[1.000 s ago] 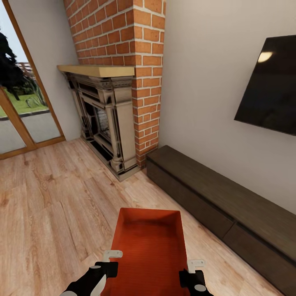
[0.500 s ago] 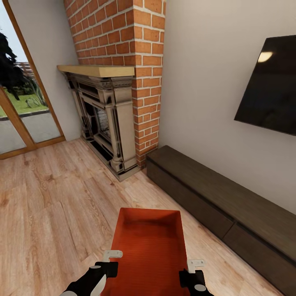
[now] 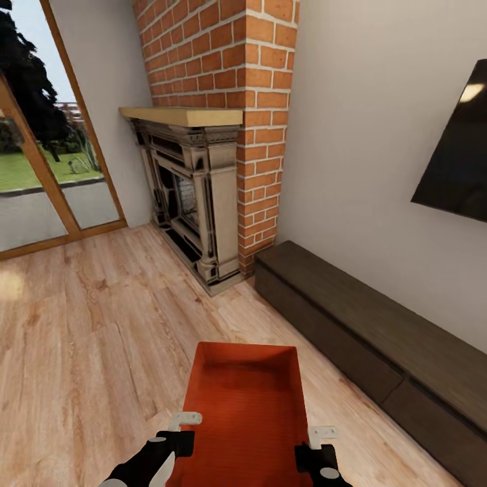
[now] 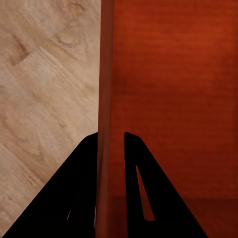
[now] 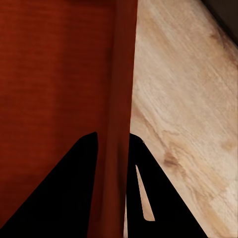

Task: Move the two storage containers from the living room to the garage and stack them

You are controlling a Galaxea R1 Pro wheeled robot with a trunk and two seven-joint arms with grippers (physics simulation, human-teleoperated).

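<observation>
One orange-red storage container (image 3: 247, 399) hangs in front of me over the living room's light wood plank floor (image 3: 88, 338), held by its two long walls. My left gripper (image 3: 181, 429) is shut on the left wall; in the left wrist view the black fingers (image 4: 144, 188) straddle that thin wall (image 4: 104, 99). My right gripper (image 3: 318, 439) is shut on the right wall, and the right wrist view shows that wall (image 5: 121, 74) between its fingers (image 5: 74, 188). The bin is empty. The other container and the garage are out of view.
A red brick chimney (image 3: 264, 101) with a fireplace (image 3: 189, 196) stands ahead. A long low dark cabinet (image 3: 365, 325) runs along the right wall under a black TV (image 3: 460, 155). Wood-framed glass doors (image 3: 40, 182) are at the far left.
The whole picture has shifted: fireplace, cabinet and TV sit further right, so the camera has turned left. The container and both grippers keep their places in the view.
</observation>
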